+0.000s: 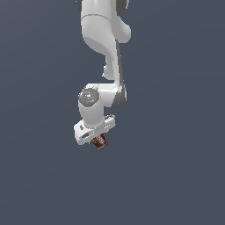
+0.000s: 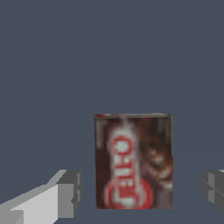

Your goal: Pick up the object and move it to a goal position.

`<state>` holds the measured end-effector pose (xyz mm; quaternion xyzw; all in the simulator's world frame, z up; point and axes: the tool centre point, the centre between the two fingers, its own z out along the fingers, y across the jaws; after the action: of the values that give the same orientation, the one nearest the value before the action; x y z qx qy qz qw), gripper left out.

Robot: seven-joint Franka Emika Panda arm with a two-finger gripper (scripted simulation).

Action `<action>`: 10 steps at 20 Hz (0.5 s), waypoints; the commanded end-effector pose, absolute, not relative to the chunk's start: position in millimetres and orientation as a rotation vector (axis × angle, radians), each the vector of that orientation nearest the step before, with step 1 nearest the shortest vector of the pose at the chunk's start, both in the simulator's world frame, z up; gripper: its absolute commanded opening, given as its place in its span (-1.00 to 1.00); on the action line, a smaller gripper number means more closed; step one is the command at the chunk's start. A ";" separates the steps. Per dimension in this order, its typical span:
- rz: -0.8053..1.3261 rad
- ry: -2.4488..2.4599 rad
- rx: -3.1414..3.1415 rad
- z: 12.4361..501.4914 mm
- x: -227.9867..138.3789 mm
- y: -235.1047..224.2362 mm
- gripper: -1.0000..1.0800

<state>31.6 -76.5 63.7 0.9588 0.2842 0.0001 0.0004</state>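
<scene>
Two fingers spread wide, small brown-red box between them, touching neither, nearer one finger

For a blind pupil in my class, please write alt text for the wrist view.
A small dark brown and red box with red-and-white lettering lies flat on a plain grey-blue surface, between the open gripper. One grey fingertip shows on each side, both clear of the box.
</scene>
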 end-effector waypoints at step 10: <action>0.000 0.899 3.010 18.6 30.4 -76.3 0.92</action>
<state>30.0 -76.1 23.2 0.9583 0.2859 -0.0007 -0.0002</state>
